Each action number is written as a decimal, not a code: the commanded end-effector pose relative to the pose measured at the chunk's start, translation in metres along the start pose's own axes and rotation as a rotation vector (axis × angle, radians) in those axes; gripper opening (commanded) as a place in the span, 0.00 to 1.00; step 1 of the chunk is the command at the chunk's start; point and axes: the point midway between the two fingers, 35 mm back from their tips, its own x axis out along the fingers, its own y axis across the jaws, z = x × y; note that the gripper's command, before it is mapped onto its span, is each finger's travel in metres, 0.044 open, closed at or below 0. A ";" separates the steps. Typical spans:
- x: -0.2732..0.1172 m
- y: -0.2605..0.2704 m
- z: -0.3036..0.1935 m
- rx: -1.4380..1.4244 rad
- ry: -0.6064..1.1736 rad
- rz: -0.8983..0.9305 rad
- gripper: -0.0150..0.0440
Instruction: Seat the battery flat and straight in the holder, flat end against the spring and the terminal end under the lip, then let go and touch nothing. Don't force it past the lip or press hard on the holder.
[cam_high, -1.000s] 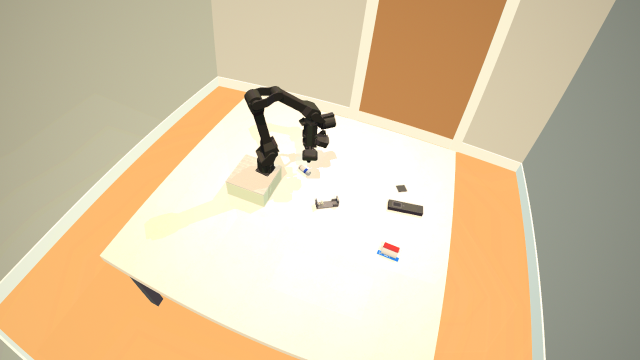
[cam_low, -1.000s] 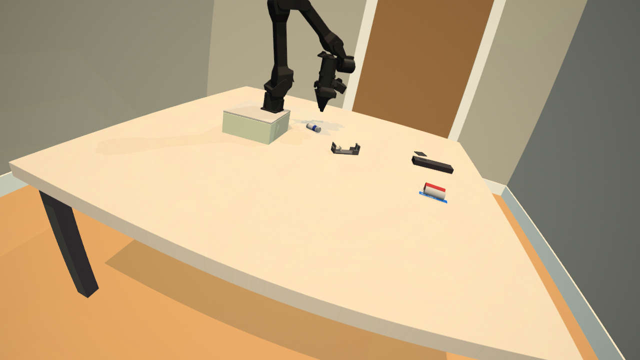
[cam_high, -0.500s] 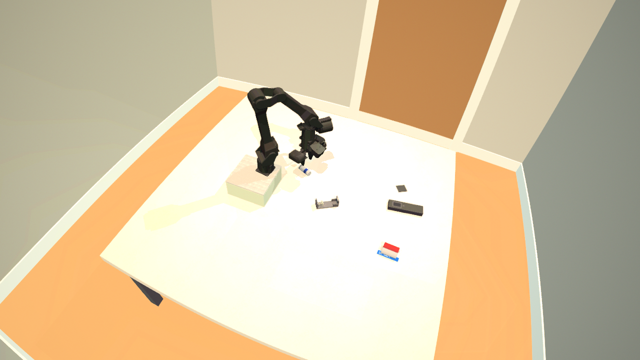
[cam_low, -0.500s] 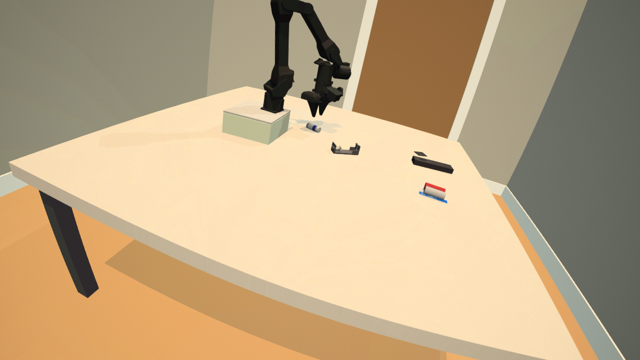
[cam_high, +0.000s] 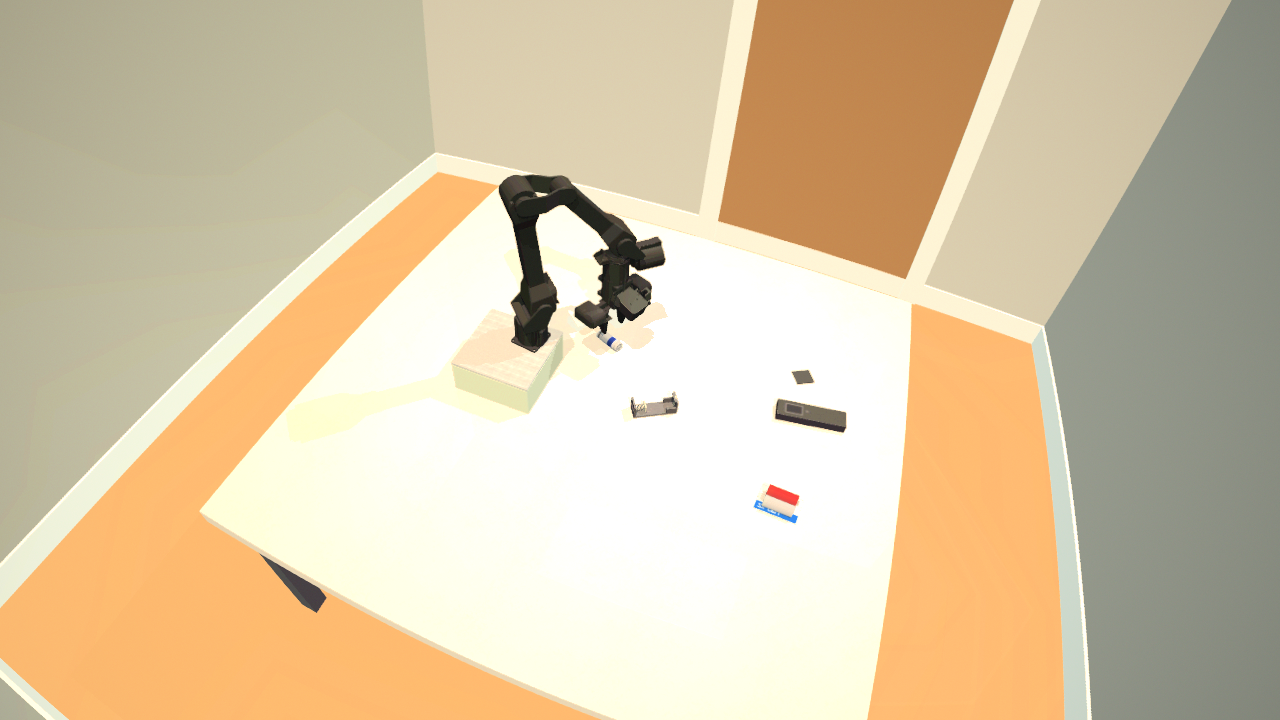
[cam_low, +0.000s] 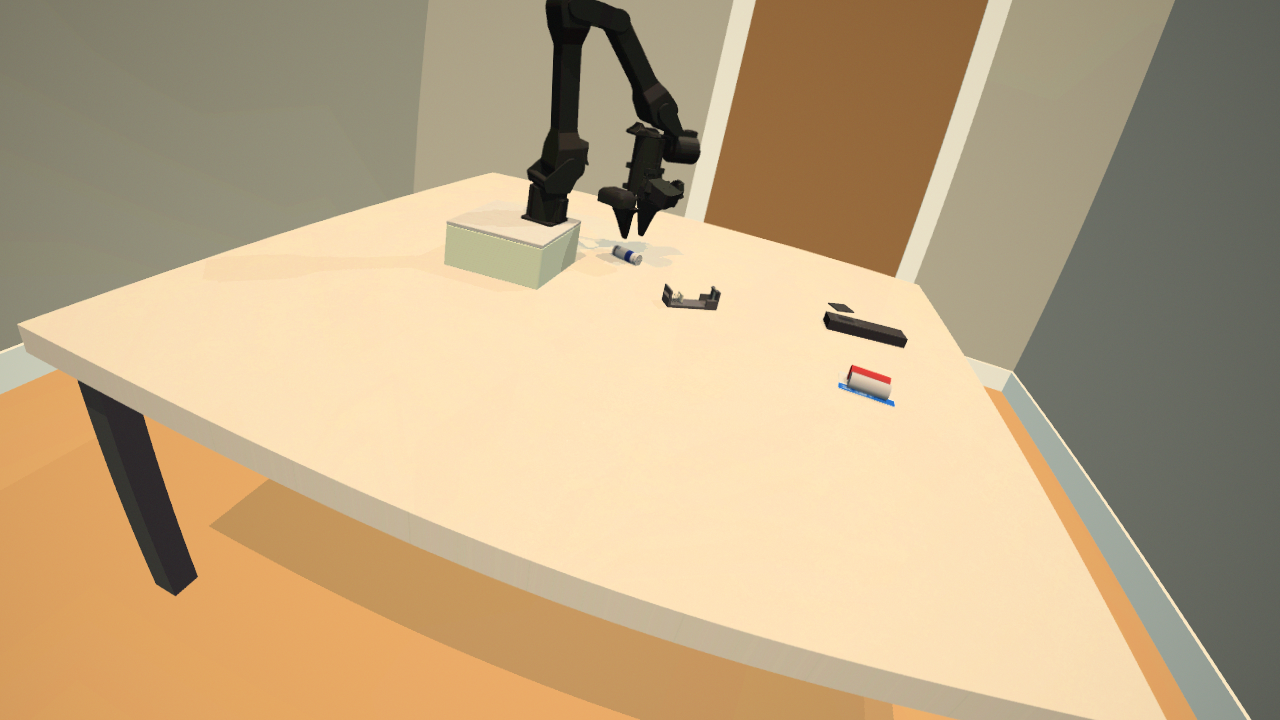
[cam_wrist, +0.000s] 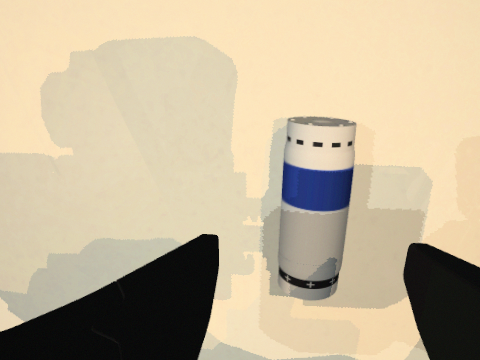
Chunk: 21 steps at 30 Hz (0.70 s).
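Note:
A white battery (cam_high: 610, 341) (cam_low: 626, 255) (cam_wrist: 316, 190) with a blue band lies on its side on the table. In the wrist view its minus-marked flat end is at the top, and its plus-marked end is at the bottom, closer to the fingers. My gripper (cam_high: 613, 325) (cam_low: 633, 235) (cam_wrist: 312, 255) is open and empty, pointing down a little above the battery. In the wrist view the battery lies between the two finger lines. The dark holder (cam_high: 656, 411) (cam_low: 691, 304) stands empty in front of the battery, with a pale spring at its left end and a raised right end. Its lip is too small to make out.
A long black box (cam_high: 810, 415) (cam_low: 864, 329) and a small dark square (cam_high: 802, 377) (cam_low: 840, 307) lie right of the holder. A red and white cylinder (cam_high: 780, 498) (cam_low: 869, 382) sits on a blue strip nearer the front. The arm's pale base block (cam_high: 489, 384) (cam_low: 492, 258) is left of the battery.

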 end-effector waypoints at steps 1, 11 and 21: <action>0.009 -0.002 -0.001 0.006 0.007 -0.012 0.66; 0.026 -0.003 -0.002 0.003 0.008 -0.015 0.66; 0.041 -0.004 -0.002 0.004 0.008 -0.014 0.66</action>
